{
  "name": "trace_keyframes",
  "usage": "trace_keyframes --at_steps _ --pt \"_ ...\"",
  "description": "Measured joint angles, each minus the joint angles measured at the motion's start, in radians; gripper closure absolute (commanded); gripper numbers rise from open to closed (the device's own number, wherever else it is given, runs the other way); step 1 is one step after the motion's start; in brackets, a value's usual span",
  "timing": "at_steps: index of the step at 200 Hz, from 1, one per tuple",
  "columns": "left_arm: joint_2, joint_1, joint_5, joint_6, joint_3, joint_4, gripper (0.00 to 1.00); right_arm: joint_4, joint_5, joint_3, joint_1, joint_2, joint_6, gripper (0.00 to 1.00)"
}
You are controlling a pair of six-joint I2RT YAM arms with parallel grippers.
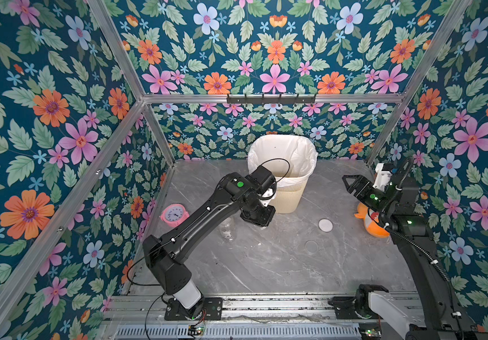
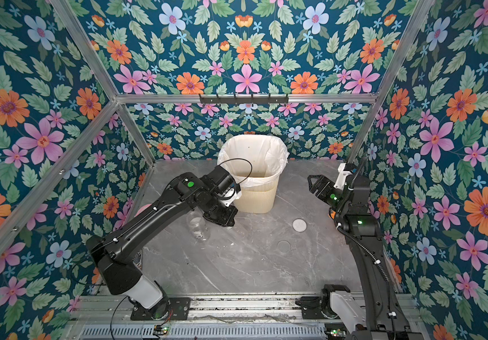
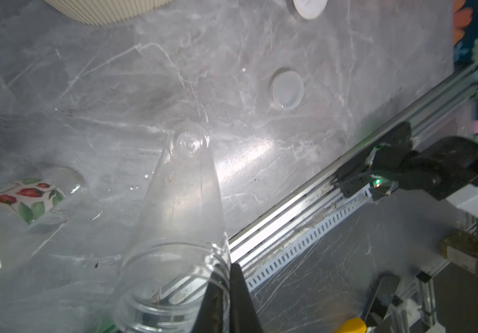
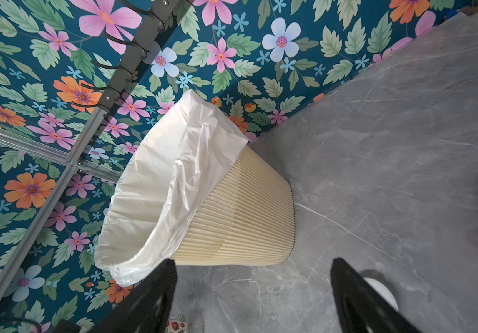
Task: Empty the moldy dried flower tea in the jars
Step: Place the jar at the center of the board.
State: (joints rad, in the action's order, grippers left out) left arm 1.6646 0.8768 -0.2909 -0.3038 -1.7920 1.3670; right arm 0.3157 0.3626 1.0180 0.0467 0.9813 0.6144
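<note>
left fingers [image 3: 236, 297] clamped on clear narrow jar [image 3: 186, 201] at its rim, above grey counter [image 3: 261, 173] — right fingers [image 1: 351, 184] apart, raised near cream bin [image 1: 288, 194]

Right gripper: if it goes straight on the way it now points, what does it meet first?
Probably the cream bin, at its ribbed wall: the right gripper aims at it, nothing visible between, though depth is unclear.
</note>
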Motion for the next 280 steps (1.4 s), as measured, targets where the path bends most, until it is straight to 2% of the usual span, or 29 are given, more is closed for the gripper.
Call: trace_keyframes --at_steps 60,141,167,185,222,280 --pt "0.080 0.034 0.068 0.025 0.010 0.089 1.00 -0.023 0.005 -0.043 -0.015 0.002 0.003 0.15" --pt "0.095 0.042 0.082 0.021 0.079 0.024 1.00 -0.031 0.019 -0.056 -0.018 -0.002 0.008 0.15" --pt "0.095 0.041 0.082 0.023 0.081 0.019 0.86 -0.039 0.019 -0.065 -0.018 -0.005 0.008 0.15" --pt "0.096 0.041 0.086 0.024 0.085 0.016 0.81 -0.046 0.019 -0.068 -0.018 -0.006 0.011 0.15" --pt "0.094 0.042 0.098 0.025 0.064 0.011 0.73 -0.058 0.019 -0.069 -0.018 -0.006 0.011 0.15" --pt "0.094 0.042 0.132 0.024 0.014 0.020 0.67 -0.066 0.023 -0.068 -0.018 -0.002 0.011 0.15"
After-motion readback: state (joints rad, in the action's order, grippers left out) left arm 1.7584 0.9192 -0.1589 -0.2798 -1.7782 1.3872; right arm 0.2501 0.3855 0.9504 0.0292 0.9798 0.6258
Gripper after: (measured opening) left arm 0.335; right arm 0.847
